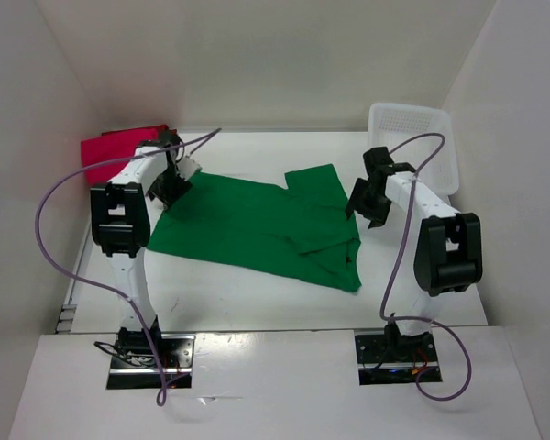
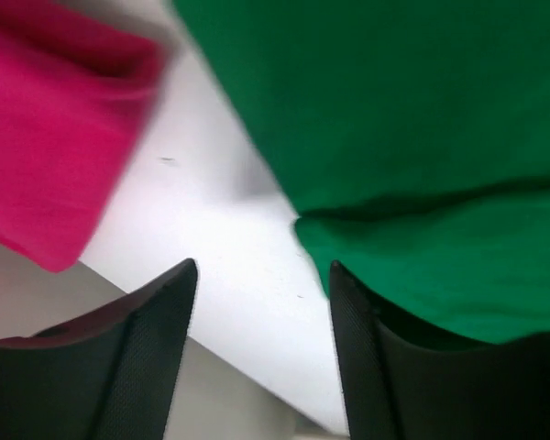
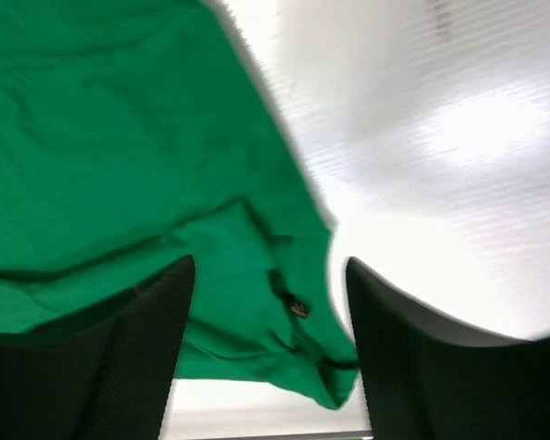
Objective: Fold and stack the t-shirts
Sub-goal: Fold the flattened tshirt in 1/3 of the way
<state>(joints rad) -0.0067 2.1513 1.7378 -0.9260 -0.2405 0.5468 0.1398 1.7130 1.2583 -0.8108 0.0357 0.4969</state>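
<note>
A green t-shirt (image 1: 257,220) lies spread across the middle of the table, its right side partly folded over. A crimson t-shirt (image 1: 119,147) lies folded at the back left corner, with a darker red edge showing at its top. My left gripper (image 1: 170,188) hovers open and empty at the green shirt's left edge; its wrist view shows the green shirt (image 2: 422,137) and the crimson shirt (image 2: 46,147). My right gripper (image 1: 367,197) hovers open and empty just off the shirt's right edge, above green cloth (image 3: 119,137).
A white perforated basket (image 1: 417,137) stands at the back right, behind my right arm. White walls enclose the table on three sides. Purple cables loop from both arms.
</note>
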